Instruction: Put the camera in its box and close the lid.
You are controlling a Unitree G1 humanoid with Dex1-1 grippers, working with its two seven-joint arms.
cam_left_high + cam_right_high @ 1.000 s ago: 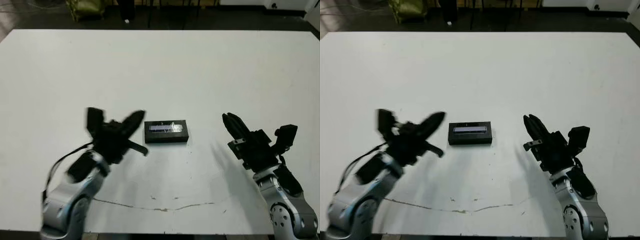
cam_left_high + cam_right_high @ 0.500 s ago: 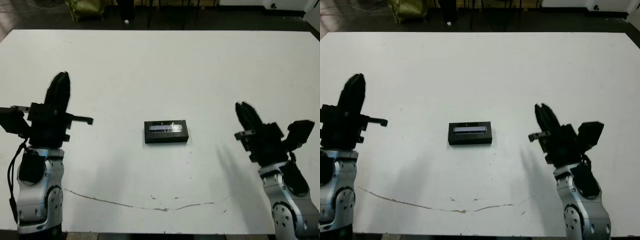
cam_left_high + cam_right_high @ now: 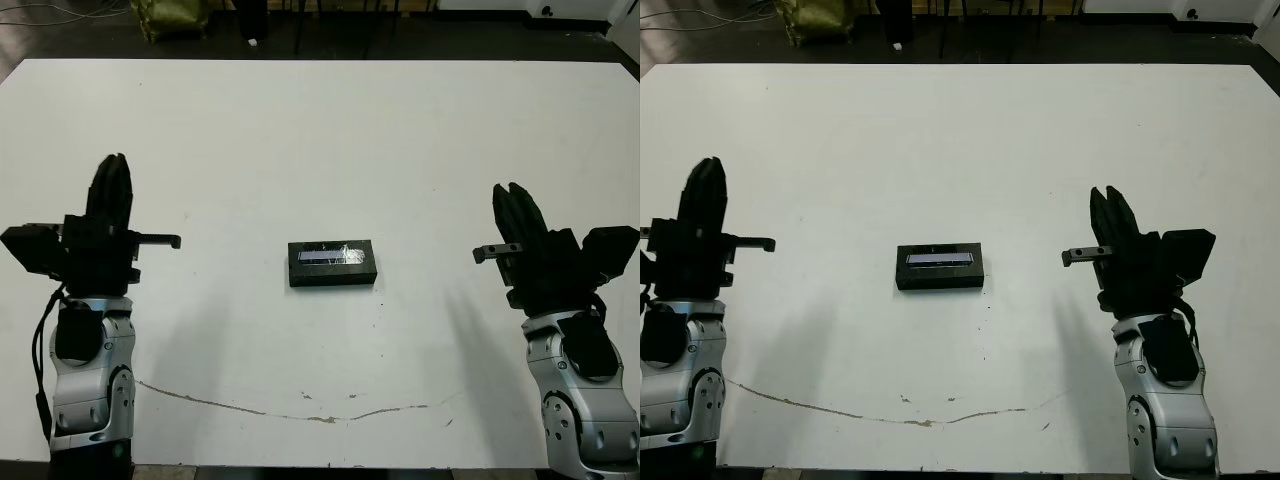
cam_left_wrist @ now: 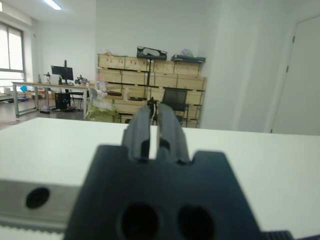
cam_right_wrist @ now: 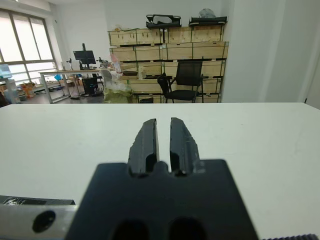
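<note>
Both grippers, left gripper (image 3: pixel 112 180) and right gripper (image 3: pixel 520 208), I see clenched (holding nothing), flanking the lid (image 3: pixel 332 262) on its box

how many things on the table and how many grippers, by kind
closed box with lid on: 1
grippers, left gripper and right gripper: 2
loose camera: 0 visible
total: 3
</note>
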